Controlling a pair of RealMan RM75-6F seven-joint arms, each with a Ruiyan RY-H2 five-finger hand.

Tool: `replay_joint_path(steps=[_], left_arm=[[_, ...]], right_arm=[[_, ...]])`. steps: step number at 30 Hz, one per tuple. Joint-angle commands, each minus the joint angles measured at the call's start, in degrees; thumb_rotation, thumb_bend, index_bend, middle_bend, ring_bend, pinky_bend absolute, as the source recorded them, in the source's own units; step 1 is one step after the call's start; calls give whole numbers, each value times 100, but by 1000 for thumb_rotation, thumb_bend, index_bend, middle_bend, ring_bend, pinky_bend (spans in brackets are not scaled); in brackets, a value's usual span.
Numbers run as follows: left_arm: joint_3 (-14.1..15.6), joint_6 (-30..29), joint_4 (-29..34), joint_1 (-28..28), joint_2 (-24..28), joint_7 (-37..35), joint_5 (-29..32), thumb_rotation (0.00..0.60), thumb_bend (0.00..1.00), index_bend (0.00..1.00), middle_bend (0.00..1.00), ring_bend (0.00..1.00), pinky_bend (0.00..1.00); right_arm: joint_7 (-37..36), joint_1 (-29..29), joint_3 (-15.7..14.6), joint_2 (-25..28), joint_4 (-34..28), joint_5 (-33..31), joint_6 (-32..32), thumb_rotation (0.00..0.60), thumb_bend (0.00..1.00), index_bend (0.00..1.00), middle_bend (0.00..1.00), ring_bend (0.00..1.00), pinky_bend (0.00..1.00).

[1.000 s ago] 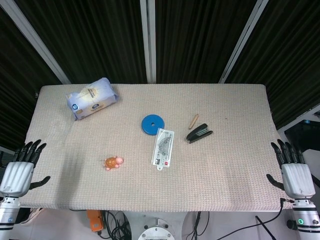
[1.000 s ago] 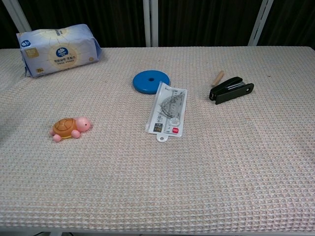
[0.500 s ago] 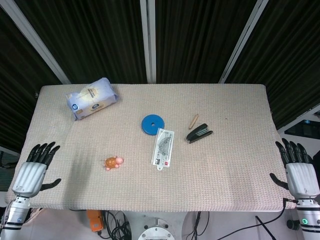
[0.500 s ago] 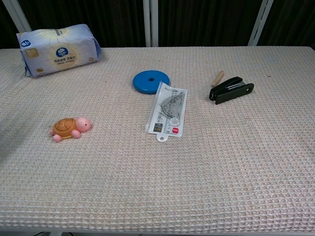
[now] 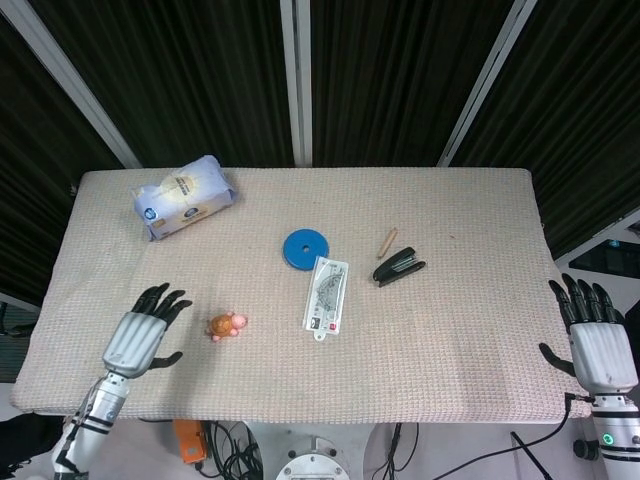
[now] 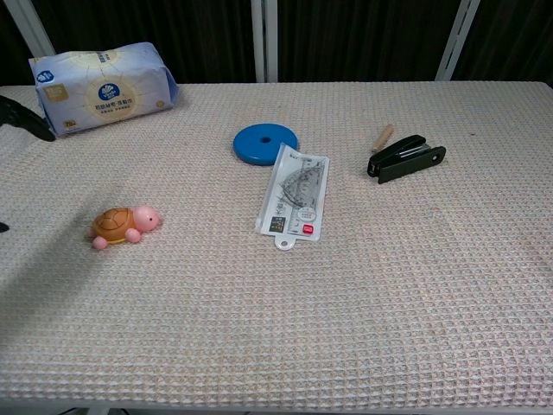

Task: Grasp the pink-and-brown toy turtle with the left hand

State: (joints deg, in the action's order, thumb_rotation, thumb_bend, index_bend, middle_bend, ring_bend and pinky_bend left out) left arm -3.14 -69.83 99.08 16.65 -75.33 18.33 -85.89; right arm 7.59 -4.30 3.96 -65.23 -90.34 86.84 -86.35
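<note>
The pink-and-brown toy turtle [image 5: 227, 326] [image 6: 123, 225] lies on the woven table cover, left of centre, head pointing right. My left hand [image 5: 141, 335] hovers over the table just left of the turtle, fingers spread and holding nothing; a short gap separates them. In the chest view only a dark finger and the thumb tip of that hand show at the left edge. My right hand [image 5: 597, 340] is off the table's right front corner, fingers apart and holding nothing.
A tissue pack [image 5: 183, 196] lies at the back left. A blue disc [image 5: 304, 249], a packaged protractor [image 5: 326, 295], a black stapler [image 5: 399, 267] and a small wooden stick [image 5: 387, 242] lie around the middle of the table [image 5: 450, 350].
My left hand has moved right from beyond the table's left edge to over the table, close to the turtle. My right hand has barely shifted.
</note>
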Motion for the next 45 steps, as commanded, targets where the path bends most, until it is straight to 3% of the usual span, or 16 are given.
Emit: replay_joint_path(steps=[1,15,27,34,45], left_arm=[[-124,311,-93,225,-289,196,351,600,154,217,132,0,114],[-252,518,-226,496,-882,736,1270,600,156,301,266,12,113],[-196,653,-589,736,-1295,835,1432,600,155,302,274,12,108],[-261,707,-632,855,-1376,962,1685,600,228,313,306,12,108],[-259,785,-813,996,-1542,899,1877,600,237,355,366,29,109]], right_arm=[[-28,14,10,34,-18,3,-26,600,102,0,0,0,0],[-200,9,-33,-38,80,92,-29,600,104,0,0,0,0],[-225,31,-62,-68,99,168,-92,600,145,0,0,0,0],[-364,3,-85,-65,193,201,-35,600,131,0,0,0,0],[-404,-5,-87,-82,247,156,15,600,131,0,0,0,0]])
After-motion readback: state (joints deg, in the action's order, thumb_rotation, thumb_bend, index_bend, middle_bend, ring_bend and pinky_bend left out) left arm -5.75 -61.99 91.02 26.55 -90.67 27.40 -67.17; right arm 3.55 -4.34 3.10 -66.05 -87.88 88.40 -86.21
